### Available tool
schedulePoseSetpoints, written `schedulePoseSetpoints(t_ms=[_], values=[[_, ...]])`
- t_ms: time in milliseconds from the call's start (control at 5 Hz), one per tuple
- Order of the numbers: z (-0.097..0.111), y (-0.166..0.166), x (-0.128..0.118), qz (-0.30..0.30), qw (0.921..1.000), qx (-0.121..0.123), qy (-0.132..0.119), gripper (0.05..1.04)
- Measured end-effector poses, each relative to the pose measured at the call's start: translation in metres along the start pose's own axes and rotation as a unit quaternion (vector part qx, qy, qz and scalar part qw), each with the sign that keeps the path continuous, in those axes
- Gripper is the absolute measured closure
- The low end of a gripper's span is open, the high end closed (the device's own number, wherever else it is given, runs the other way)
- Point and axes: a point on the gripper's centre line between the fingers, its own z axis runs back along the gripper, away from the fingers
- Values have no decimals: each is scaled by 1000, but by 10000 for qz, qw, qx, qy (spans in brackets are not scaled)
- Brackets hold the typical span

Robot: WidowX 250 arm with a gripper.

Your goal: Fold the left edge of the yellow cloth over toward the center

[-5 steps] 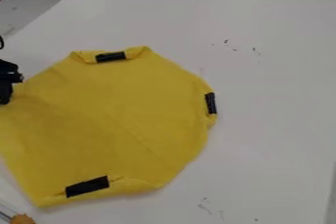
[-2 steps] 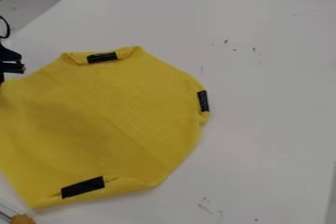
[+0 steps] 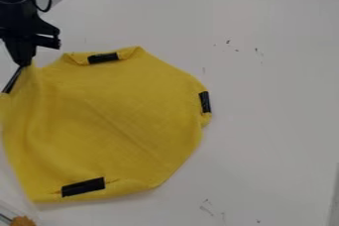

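At the left edge, the black gripper [image 3: 25, 63] hangs over the upper left part of a yellow cloth [image 3: 119, 121]. It is shut on the cloth's left edge, which is lifted into upright folds just under the fingertips. The rest of the cloth lies spread on the white table. Black tape strips mark its folded-in edges: one at the top [image 3: 102, 58], one at the right [image 3: 205, 102] and one at the bottom [image 3: 83, 187]. A further black strip [image 3: 13, 80] shows beside the gripper's tip at the cloth's left edge.
The white table [image 3: 271, 116] extends to the right of the cloth, with a few small dark marks on it. In the bottom left corner is an orange-brown object [image 3: 23, 221] beside a thin rod. Dark items stand beyond the table's far edge.
The gripper has come further into view, moving right and raising the cloth's left edge into folds. The cloth's top and right parts shifted slightly left earlier on.
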Motion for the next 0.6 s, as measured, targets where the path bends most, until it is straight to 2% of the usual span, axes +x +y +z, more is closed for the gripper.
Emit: schedulePoseSetpoints(t_ms=[200,400,600], values=[[4,-34,7,34,9996,-271,-95,1030],[-11,-71,12,-179,9970,-754,67,1030],[-26,-91,17,-298,9929,-1142,169,1030]])
